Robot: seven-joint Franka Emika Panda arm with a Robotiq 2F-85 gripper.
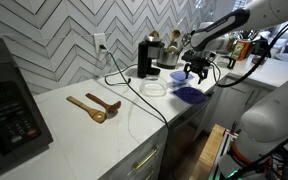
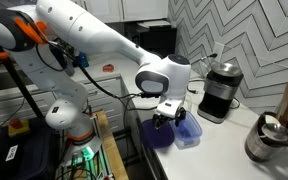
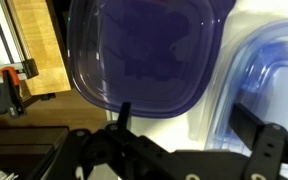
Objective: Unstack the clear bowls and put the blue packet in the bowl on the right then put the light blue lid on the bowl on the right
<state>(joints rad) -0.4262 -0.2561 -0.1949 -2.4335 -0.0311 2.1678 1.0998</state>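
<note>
The gripper [image 3: 192, 140] is hovering with its jaws released, grasping nothing. The light blue lid [image 3: 264, 85] is lying just beyond one jaw tip. A dark blue-purple plastic piece [image 3: 144, 55] is lying ahead of the opposite jaw.

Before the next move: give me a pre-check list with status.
1. Gripper open and empty: ok.
2. Clear bowls in sight on the counter: ok.
3. Bowls already unstacked: cannot tell.
4. Gripper above the bowls: not ok, it hangs over the dark blue-purple flat piece.
5. Light blue lid located, beside that piece: ok.
6. Blue packet located: cannot tell.
</note>
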